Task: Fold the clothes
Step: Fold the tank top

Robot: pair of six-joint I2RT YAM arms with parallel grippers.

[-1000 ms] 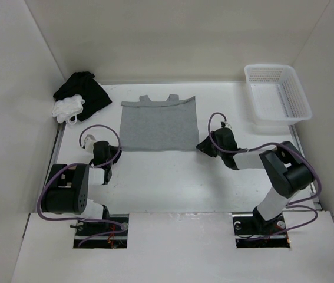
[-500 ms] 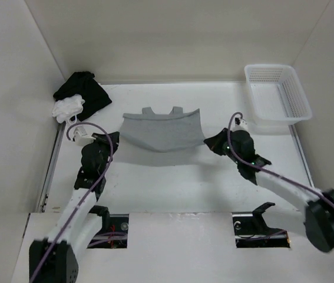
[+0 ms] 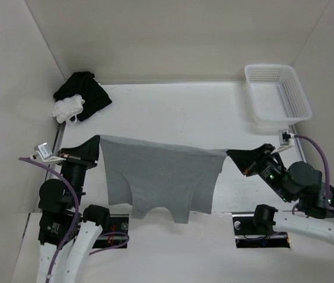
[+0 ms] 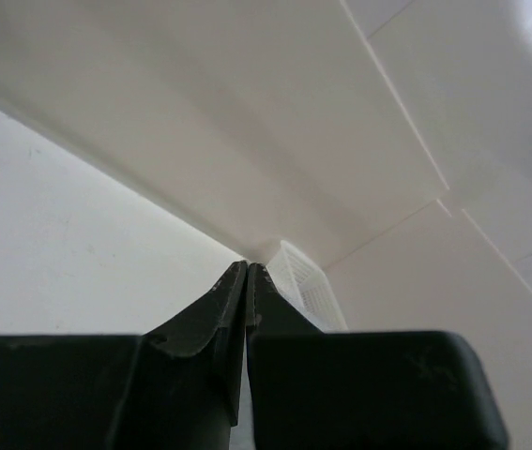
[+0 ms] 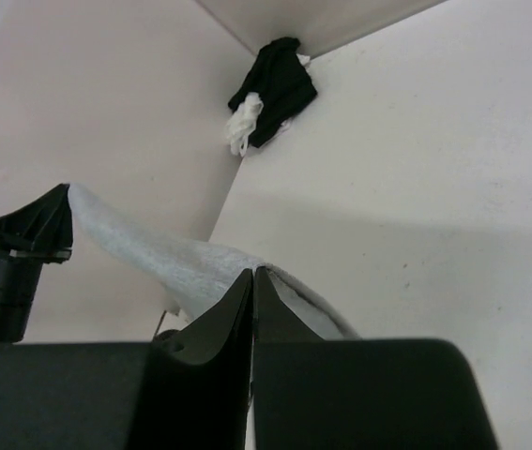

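The clothes (image 3: 161, 177), a plain grey knit top, hang in the air above the near half of the table, stretched between both grippers, with the neck and sleeves dangling lowest. My left gripper (image 3: 96, 142) is shut on its upper left corner, and my right gripper (image 3: 231, 155) is shut on its upper right corner. The right wrist view shows the grey fabric (image 5: 153, 258) running from my shut right gripper (image 5: 252, 274) across to the left gripper (image 5: 54, 220). In the left wrist view my left gripper (image 4: 247, 267) is pressed shut and the fabric is hidden.
A black cloth bundle (image 3: 84, 94) with a small white cloth (image 3: 68, 109) lies in the far left corner. A white basket (image 3: 275, 94) stands at the far right, also visible as the basket (image 4: 305, 291) past the left jaws. White walls enclose the table.
The top lay flat on the table a second ago. The right gripper shut on it. Both arms have lifted it and pulled it toward the near edge, where it now hangs.
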